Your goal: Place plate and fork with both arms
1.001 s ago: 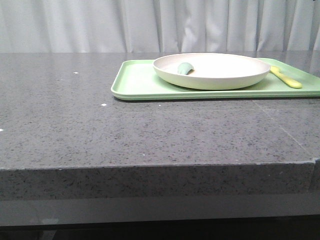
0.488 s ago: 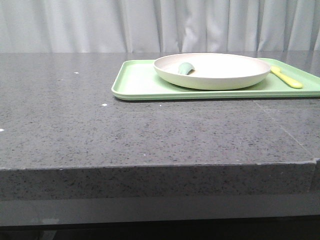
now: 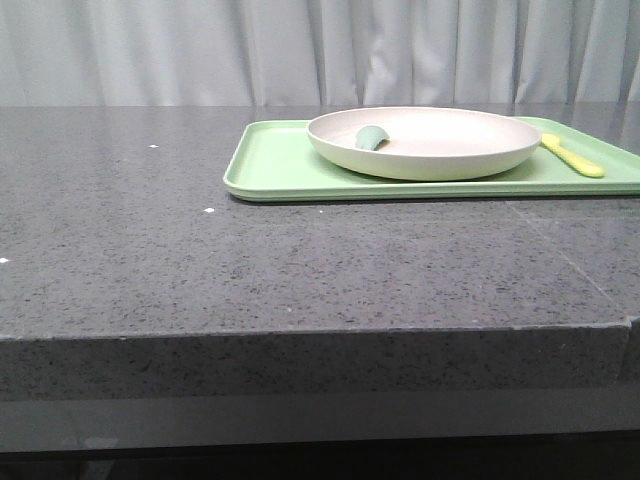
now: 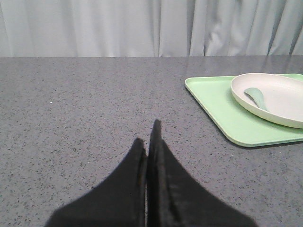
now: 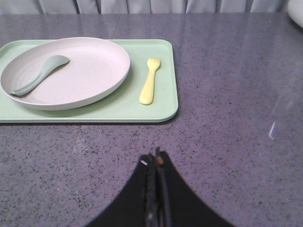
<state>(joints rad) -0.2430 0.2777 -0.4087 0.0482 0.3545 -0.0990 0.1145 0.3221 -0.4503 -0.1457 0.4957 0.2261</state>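
Note:
The cream plate (image 3: 425, 142) sits on a light-green tray (image 3: 270, 170) at the back right of the table. It also shows in the left wrist view (image 4: 279, 97) and the right wrist view (image 5: 90, 75). A grey-green spoon (image 5: 40, 74) lies in the plate. The pale-yellow fork (image 5: 150, 87) lies on the tray beside the plate, also in the front view (image 3: 572, 156). My left gripper (image 4: 147, 135) is shut and empty over bare table, left of the tray. My right gripper (image 5: 156, 158) is shut and empty, short of the tray's near edge. Neither gripper shows in the front view.
The grey speckled table (image 3: 300, 270) ends in a front edge (image 3: 300, 335) near the camera. A white curtain (image 3: 300, 50) hangs behind it. A pale object's edge (image 5: 297, 14) shows at the far corner in the right wrist view.

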